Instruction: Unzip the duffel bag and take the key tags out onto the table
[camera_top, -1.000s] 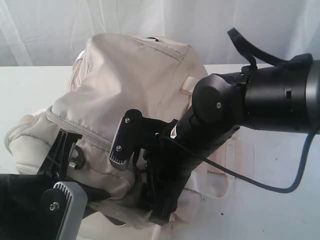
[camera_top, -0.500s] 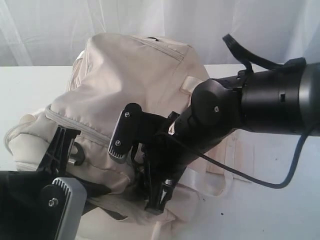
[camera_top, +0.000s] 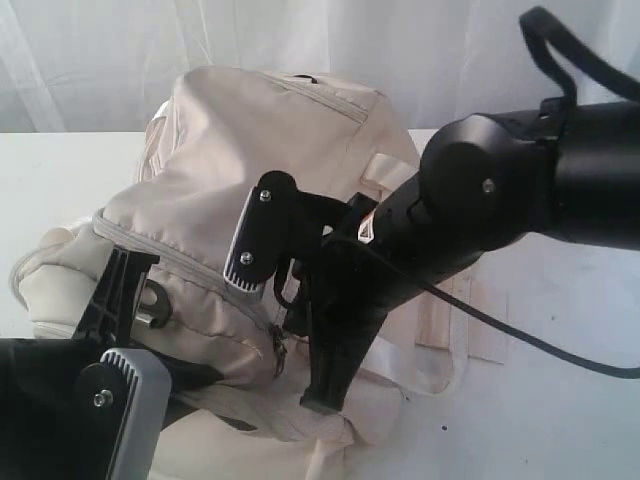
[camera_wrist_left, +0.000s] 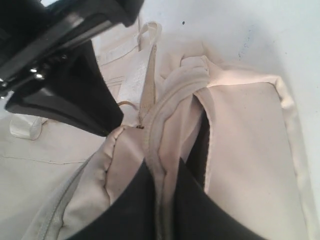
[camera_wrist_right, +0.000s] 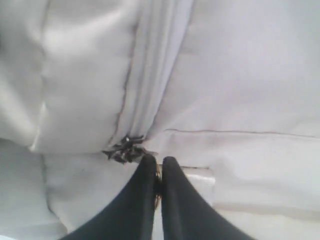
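Both pincers grip the duffel bag (camera_top: 250, 160), which sits slumped on the white bench (camera_top: 560, 400).

At the left, near the front edge of the exterior view, the left pincer (camera_wrist_left: 161, 175) is closed tight on a raised fold of the bag's cream fabric, one dark finger on each side. Just beside that fold, a narrow dark gap shows between two fabric edges. Across the middle, a zipper line runs down the bag's side. To the right, the other arm reaches down over the bag. Its right pincer (camera_wrist_right: 155, 162) is pinched nearly shut on the zipper pull ring (camera_wrist_right: 158, 175), fingertips almost touching, just beside the dark slider (camera_wrist_right: 125, 148). Webbing handles lie on the bench at the bag's right.
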